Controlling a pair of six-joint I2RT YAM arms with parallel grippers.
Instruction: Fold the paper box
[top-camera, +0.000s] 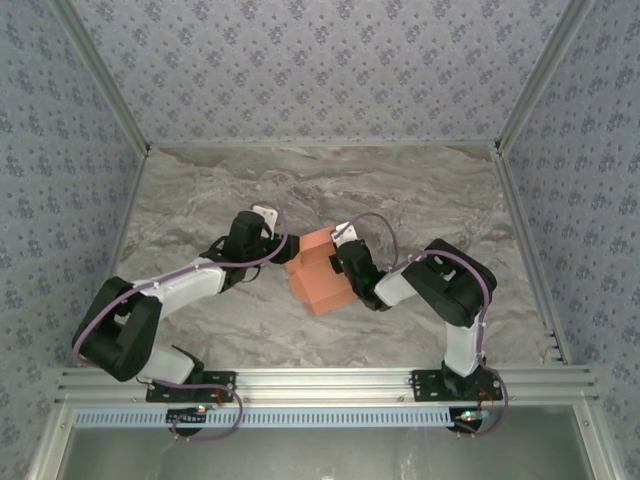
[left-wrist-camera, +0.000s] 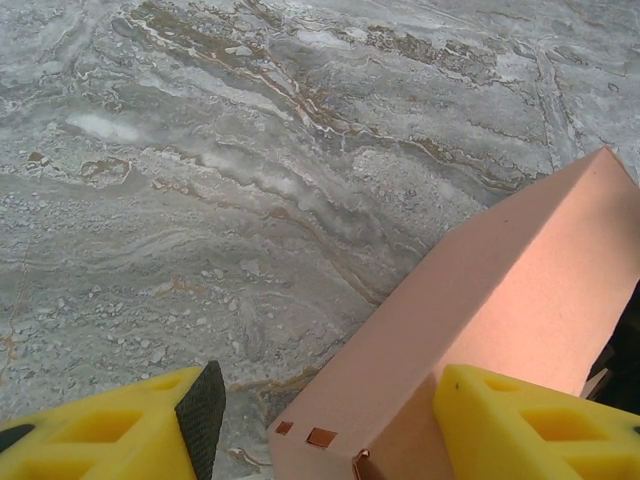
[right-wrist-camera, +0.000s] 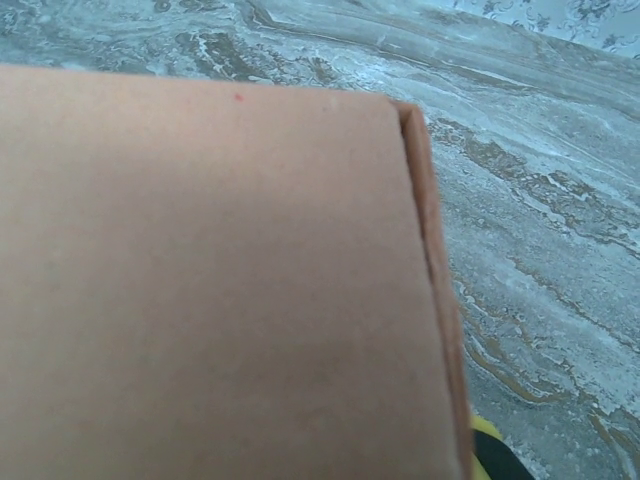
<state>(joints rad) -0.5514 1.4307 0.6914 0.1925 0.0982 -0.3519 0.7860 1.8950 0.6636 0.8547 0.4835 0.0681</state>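
Note:
The salmon-orange paper box (top-camera: 318, 275) stands only partly folded in the middle of the marble table, between the two arms. My left gripper (top-camera: 281, 258) is at its left side. In the left wrist view that gripper (left-wrist-camera: 320, 440) is open: the box's long wall and slotted corner (left-wrist-camera: 470, 320) lie between the yellow fingers, up against the right finger (left-wrist-camera: 530, 425), while the black pad (left-wrist-camera: 203, 412) is well clear of it. My right gripper (top-camera: 344, 262) is against the box's right side. Its camera is pressed close to a flat box panel (right-wrist-camera: 210, 280) that hides the jaws, except for one fingertip (right-wrist-camera: 487, 436).
The grey marble table (top-camera: 420, 190) stretches open behind and on both sides of the box. Patterned walls and metal rails (top-camera: 525, 230) enclose it. An aluminium rail (top-camera: 320, 380) carrying the arm bases runs along the near edge.

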